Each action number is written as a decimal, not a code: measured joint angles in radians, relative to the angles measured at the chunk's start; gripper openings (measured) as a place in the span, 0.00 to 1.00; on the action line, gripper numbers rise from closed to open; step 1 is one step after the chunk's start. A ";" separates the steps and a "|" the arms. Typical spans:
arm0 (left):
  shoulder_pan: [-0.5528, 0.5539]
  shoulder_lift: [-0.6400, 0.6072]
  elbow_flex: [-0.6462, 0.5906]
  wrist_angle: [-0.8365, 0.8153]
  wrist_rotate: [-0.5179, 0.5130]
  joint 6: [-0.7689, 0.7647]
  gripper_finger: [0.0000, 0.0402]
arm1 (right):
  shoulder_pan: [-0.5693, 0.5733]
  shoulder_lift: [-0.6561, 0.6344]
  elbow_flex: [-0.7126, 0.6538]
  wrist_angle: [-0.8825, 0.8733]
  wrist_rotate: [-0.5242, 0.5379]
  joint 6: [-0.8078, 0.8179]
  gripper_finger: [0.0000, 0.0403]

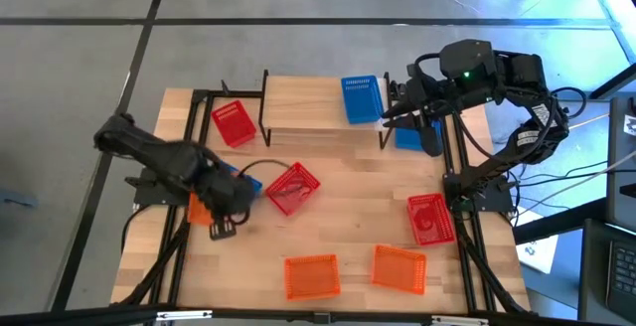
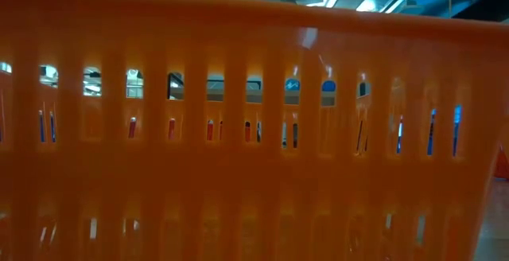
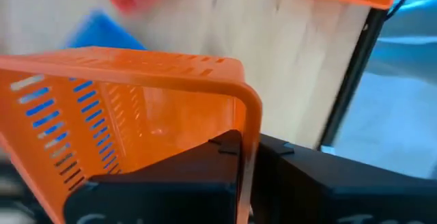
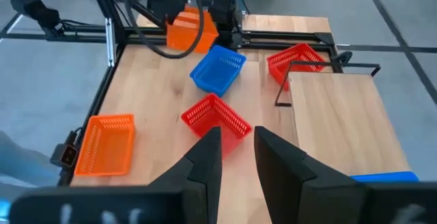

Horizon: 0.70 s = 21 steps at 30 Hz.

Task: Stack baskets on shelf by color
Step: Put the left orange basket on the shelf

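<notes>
My left gripper (image 1: 225, 213) is shut on an orange basket (image 1: 201, 210) at the table's left side, which fills much of the left wrist view (image 3: 136, 115). A blue basket (image 1: 246, 180) lies just beside it. My right gripper (image 4: 235, 149) is open and empty above the right end of the shelf (image 1: 318, 112). One blue basket (image 1: 362, 99) stands on the shelf top. Another blue basket (image 1: 405, 135) lies on the table by the shelf's right end, partly under my right arm. Red baskets lie at the table's far left (image 1: 234, 124), middle (image 1: 293, 189) and right (image 1: 430, 219). My left gripper holds the orange basket by one end wall at its rim (image 3: 250, 125). One finger (image 3: 222, 157) is inside the basket and the other (image 3: 300, 166) is outside. The basket sits tilted in the hold; whether any part rests on the table I cannot tell.
Two more orange baskets (image 1: 311, 276) (image 1: 399, 268) lie near the table's front edge; one of them stands right before the low camera (image 2: 254, 134) and blocks that view. Black frame rails (image 1: 459, 157) run along the table's left and right sides.
</notes>
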<state>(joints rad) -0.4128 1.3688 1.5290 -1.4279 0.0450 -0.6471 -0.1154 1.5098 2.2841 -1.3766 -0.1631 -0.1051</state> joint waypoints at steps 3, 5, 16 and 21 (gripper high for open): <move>0.042 0.001 0.043 -0.021 -0.030 0.217 0.00 | 0.000 0.000 0.000 0.000 0.013 -0.031 0.21; 0.070 0.001 0.061 -0.022 -0.045 0.338 0.00 | 0.000 0.000 0.000 0.000 0.013 -0.071 0.21; 0.228 0.002 0.092 0.125 -0.130 0.752 0.00 | 0.000 0.084 0.000 0.003 -0.108 -0.432 0.21; 0.261 0.002 0.092 0.231 -0.131 0.907 0.00 | 0.000 0.152 0.000 -0.002 -0.246 -0.526 0.21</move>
<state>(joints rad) -0.1517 1.3705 1.6207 -1.1965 -0.0862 0.2595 -0.1154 1.6616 2.2837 -1.3783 -0.4086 -0.6315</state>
